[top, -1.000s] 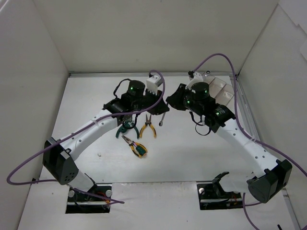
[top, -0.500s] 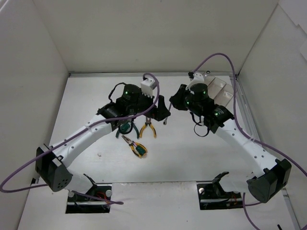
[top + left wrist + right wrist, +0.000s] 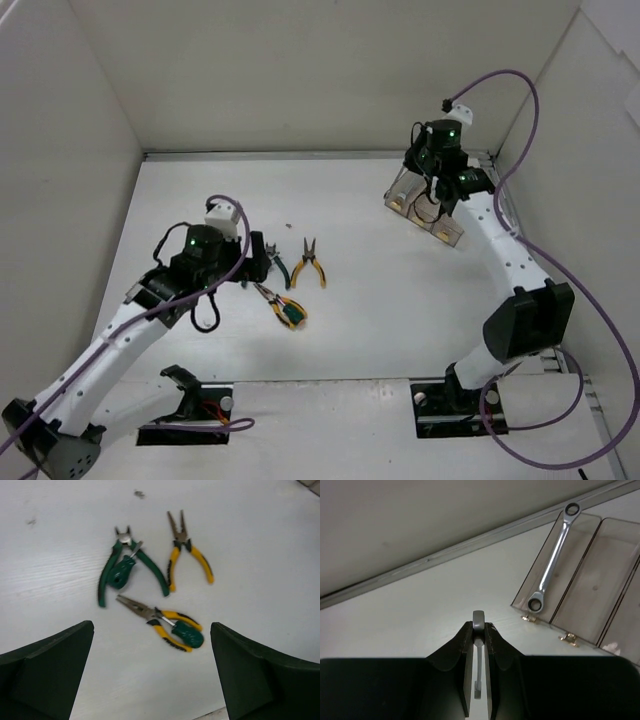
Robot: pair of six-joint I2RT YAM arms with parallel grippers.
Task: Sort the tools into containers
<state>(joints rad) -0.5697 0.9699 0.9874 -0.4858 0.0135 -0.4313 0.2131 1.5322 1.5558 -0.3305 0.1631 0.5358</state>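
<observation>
Five tools lie mid-table: green-handled pliers (image 3: 125, 572) (image 3: 275, 266), two orange-yellow-handled pliers (image 3: 187, 555) (image 3: 308, 266), and two green-handled screwdrivers (image 3: 172, 626) (image 3: 286, 309). My left gripper (image 3: 155, 680) (image 3: 256, 262) hovers just left of them, open and holding nothing. At the back right, my right gripper (image 3: 478, 640) (image 3: 425, 190) is shut on a silver wrench (image 3: 478, 620), held just left of the clear brownish container tray (image 3: 600, 595) (image 3: 452, 232). A second silver wrench (image 3: 555, 560) lies in the tray's left compartment.
White enclosure walls rise at the back, left and right; the back wall's foot (image 3: 445, 552) runs close behind the tray. Small dark specks (image 3: 139, 494) dot the table beyond the pliers. Purple cables (image 3: 500, 90) loop off both arms.
The left gripper has opened and drawn back to the near left, away from the table's middle. The right arm has swung from the middle to the tray at the back right, carrying the wrench.
</observation>
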